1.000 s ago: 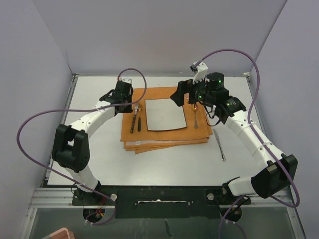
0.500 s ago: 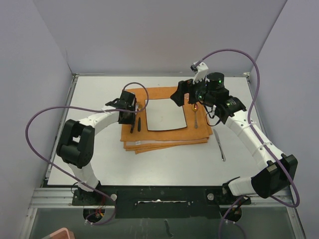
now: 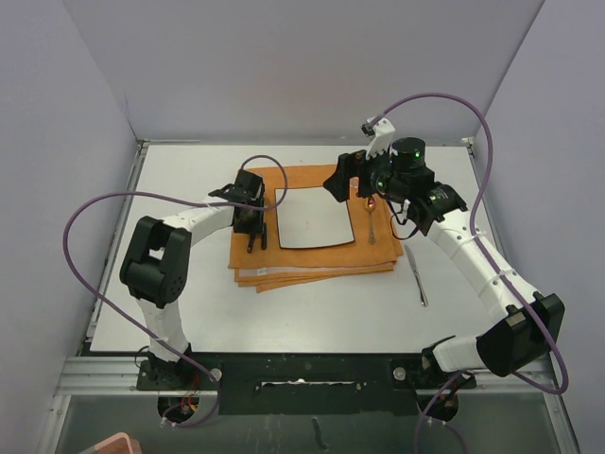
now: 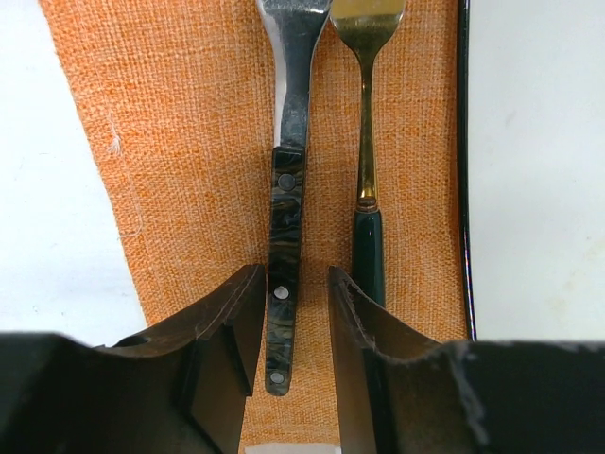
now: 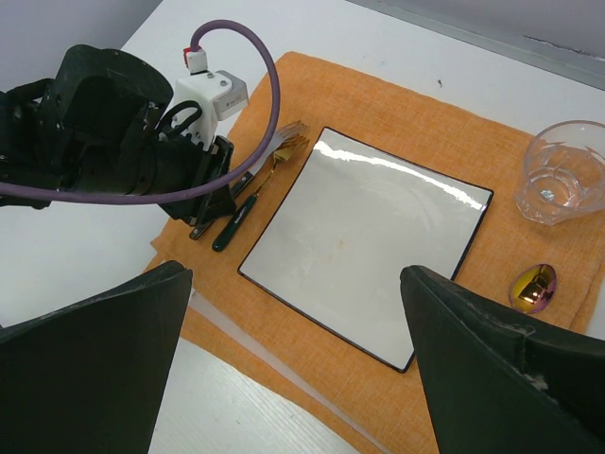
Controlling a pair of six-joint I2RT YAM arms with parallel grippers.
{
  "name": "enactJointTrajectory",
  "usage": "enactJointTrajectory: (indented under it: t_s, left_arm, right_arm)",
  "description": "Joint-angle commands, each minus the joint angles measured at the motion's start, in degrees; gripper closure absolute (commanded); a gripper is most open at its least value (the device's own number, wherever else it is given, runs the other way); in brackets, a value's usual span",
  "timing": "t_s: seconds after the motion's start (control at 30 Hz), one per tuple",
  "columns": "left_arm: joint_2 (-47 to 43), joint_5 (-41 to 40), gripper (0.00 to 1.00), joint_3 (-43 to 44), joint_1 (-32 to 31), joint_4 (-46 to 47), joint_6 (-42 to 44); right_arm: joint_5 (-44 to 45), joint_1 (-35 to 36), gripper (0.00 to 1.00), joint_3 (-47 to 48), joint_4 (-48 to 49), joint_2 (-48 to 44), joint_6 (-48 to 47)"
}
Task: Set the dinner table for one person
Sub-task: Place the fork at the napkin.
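OK so the left arm just came down onto the steel fork's handle, and the left pincer has eased apart a bit on the way; it now straddles the butt of the steel fork with the dark marbled handle, fingers spread with a sliver of daylight on each side, so I'd call it loose around the fork rather than pinching it. That fork lies just beside the gold fork with the green handle, both flat on the orange placemat, left of the square white plate; looks to me like the fork is about to be gripped, so the left side of the setting is still being worked on. The right pincer hasn't budged; it hangs wide open and empty above the far right part of the placemat, with the glass tumbler and the shiny spoon to the plate's right. The dinner table is the big pale top under everything, in front of the arm bases; 1 knife lies on it off the placemat's right edge, which I'd guess is another bit left to tidy.
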Motion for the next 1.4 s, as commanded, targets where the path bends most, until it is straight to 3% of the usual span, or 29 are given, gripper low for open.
enactJointTrajectory:
  t_s: [0.0, 0.27, 0.3, 0.37, 0.4, 1.37]
  left_arm:
    - [1.59, 0.8, 0.69, 2.19, -0.37, 2.75, -0.75]
    - [0.86, -0.67, 0.74, 0.92, -0.12, 2.6, -0.61]
    - [0.59, -0.78, 0.77, 0.7, -0.16, 2.69, -0.54]
    - [0.2, -0.84, 0.96, 0.58, -0.12, 2.79, -0.45]
    - [0.16, -0.84, 1.0, 0.65, -0.11, 2.79, -0.36]
    - [-4.43, -6.2, 1.0, 1.06, -0.6, 0.2, -5.68]
  right_arm:
    - [0.21, -0.46, 0.02, 1.39, 3.14, -2.1, 0.06]
    - [-0.06, -0.56, 0.02, 1.13, 3.21, -2.01, 0.23]
    - [-0.11, -0.54, 0.02, 1.08, 3.29, -2.01, 0.24]
    - [-0.07, -0.59, 0.02, 1.05, 3.36, -1.97, 0.32]
    - [-0.12, -0.54, 0.02, 1.06, 3.41, -1.88, 0.4]
    - [-0.89, -0.35, 0.02, 0.88, 3.95, -1.66, 0.5]
